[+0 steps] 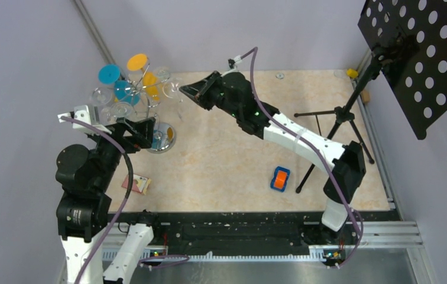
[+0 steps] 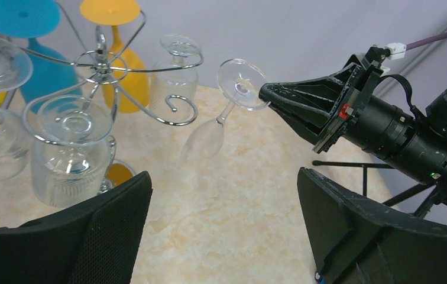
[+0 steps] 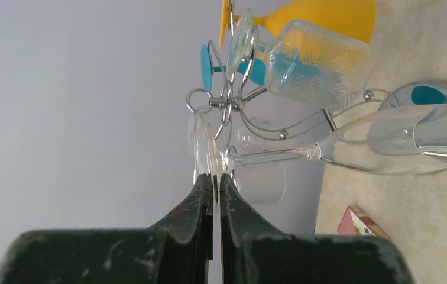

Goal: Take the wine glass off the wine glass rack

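The right end effector (image 3: 214, 184) is closed narrowly on the round foot of the clear wine glass (image 2: 209, 135), its two fingers (image 3: 200, 204) pinching the disc edge-on from either side. The glass hangs in the air above the marbled surface (image 1: 233, 160), tilted with its bowl slanting down and away from the grip. In the left wrist view it sits just beside the wine glass rack (image 2: 100, 65) and appears free of the nearest curled arm. In the right wrist view its stem and bowl overlap the wire arms, so contact cannot be judged there. The rack stands at the far left of the surface on its shiny round base (image 1: 163, 139). It carries several other glasses upside down: blue ones (image 2: 29, 41), orange ones (image 2: 117, 53) and clear patterned ones (image 2: 70, 157). The left end effector (image 2: 224, 177) is spread wide with nothing between its fingers, high over the surface close to the rack and facing the held glass. Elsewhere on the surface lie a small orange and blue object (image 1: 279, 178) and a small pink box (image 1: 136, 184) near the left arm. A black tripod stand (image 1: 339, 118) with a perforated black panel stands at the right side.
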You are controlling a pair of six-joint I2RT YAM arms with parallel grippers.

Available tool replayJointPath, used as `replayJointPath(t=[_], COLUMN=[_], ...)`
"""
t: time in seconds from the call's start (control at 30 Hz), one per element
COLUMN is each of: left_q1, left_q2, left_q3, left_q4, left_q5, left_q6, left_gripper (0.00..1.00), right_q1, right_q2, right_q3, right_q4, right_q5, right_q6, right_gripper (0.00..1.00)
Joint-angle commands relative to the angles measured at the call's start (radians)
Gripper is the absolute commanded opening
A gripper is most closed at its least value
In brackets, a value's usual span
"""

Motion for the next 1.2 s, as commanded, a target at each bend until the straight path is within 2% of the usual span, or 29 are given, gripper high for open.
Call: replayJointPath(t=[0.0,0.3,0.43,0.67,0.73,0.83,0.9,0.97,1.17], left_q1=[-0.001,-0.002,-0.002,-0.029,-0.065,-0.163,-0.228,-0.262,-0.287], left_q2=[-0.031,-0.042,0.001,0.149,0.210,0.288,0.326,0.358,0.437], left_q3=[-0.070,-0.265,-0.373,-0.469,-0.432,-0.332,-0.282,-0.259,-0.249], left_q4=[0.165,0.468,0.693,1.102,1.096,0.972,0.913,0.922,1.012], left_q5=[0.125,0.449,0.589,0.939,1.084,1.139,1.132,1.103,1.047], left_q6=[0.026,0.017,-0.016,0.026,0.111,0.265,0.331,0.336,0.311], left_gripper=[0.96,0.94,0.86,0.85,0.86,0.86,0.86,0.86,0.83], right_q1=[-0.002,-0.003,-0.003,-0.002,-0.002,-0.002,-0.003,-0.002,-0.002], right_q2=[-0.156,-0.443,-0.559,-0.713,-0.732,-0.742,-0.745,-0.747,-0.753], right_q3=[-0.102,-0.364,-0.447,-0.501,-0.499,-0.498,-0.499,-0.499,-0.512], right_q4=[0.113,0.131,0.108,0.030,0.000,-0.025,-0.035,-0.038,-0.031], right_q5=[-0.010,0.059,0.074,0.091,0.085,0.048,0.032,0.020,-0.028], right_q6=[0.018,0.006,0.007,0.015,0.025,0.043,0.053,0.058,0.069], right_gripper=[0.00,0.00,0.00,0.00,0.00,0.00,0.00,0.00,0.00])
